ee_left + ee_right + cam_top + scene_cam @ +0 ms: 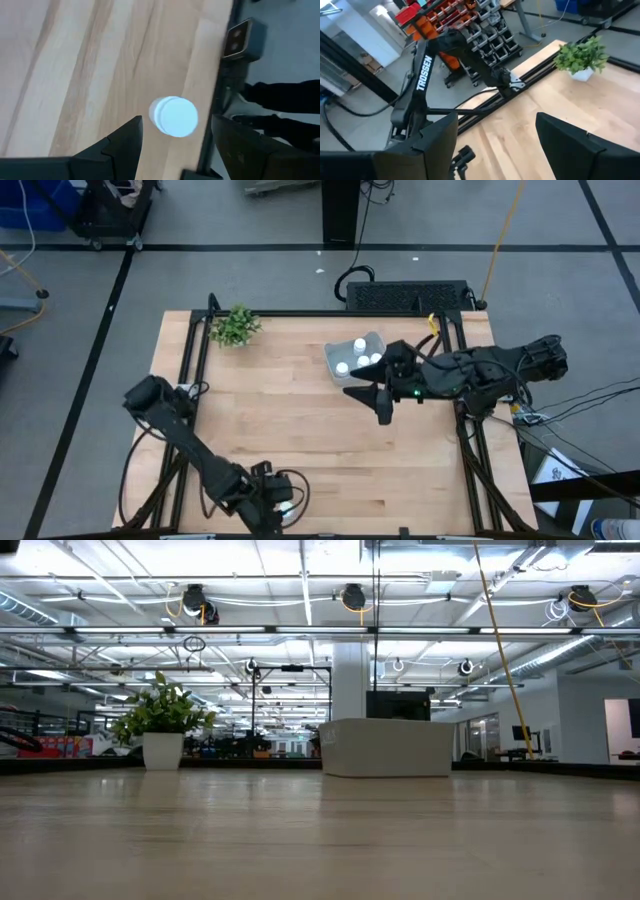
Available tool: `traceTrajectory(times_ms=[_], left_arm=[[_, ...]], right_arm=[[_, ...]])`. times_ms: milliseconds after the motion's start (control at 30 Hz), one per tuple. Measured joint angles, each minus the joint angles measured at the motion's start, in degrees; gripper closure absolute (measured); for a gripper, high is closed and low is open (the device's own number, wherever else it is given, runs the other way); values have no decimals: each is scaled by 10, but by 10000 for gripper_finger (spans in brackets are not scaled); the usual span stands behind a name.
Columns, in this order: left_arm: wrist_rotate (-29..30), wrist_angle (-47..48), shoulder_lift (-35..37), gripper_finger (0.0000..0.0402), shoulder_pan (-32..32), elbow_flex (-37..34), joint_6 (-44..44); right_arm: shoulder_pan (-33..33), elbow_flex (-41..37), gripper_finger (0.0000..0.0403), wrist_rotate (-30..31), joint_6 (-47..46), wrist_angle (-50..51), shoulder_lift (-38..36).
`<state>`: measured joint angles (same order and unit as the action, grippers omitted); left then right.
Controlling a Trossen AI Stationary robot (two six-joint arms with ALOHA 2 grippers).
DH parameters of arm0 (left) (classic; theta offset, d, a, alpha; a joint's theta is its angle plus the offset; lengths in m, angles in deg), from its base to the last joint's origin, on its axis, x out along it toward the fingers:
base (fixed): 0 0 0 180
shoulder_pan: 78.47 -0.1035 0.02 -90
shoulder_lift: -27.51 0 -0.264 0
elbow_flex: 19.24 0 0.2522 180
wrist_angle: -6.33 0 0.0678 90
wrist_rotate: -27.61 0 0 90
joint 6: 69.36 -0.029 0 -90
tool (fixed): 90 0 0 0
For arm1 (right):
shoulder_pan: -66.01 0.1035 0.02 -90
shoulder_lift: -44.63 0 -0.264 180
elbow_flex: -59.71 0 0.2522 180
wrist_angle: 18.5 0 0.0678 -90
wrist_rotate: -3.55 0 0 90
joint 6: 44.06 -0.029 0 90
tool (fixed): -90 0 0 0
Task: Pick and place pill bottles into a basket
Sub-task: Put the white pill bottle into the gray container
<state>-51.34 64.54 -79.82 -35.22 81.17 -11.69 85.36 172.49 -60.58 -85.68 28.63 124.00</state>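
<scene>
L gripper at table's near edge, fingers apart, above one pill bottle w/o contact; bottle upright, long axis vertical, cap facing wrist cam. 4 more bottles upright in basket at far side. R gripper beside basket, fingers spread, empty.

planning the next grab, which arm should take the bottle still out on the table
Left. Its end effector is open with the bottle below its fingers at the table's near edge. The right end effector is open and empty beside the basket, far from that bottle.
</scene>
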Motion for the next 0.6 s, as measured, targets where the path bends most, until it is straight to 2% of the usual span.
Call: traceTrajectory(times_ms=[167,600], left_arm=[[-10,1,-37,158,3,0,13],[-24,-65,-37,158,3,0,1]], right_arm=[[8,-25,140,13,-13,-11,-2],[14,-97,140,11,-39,-69,-5]])
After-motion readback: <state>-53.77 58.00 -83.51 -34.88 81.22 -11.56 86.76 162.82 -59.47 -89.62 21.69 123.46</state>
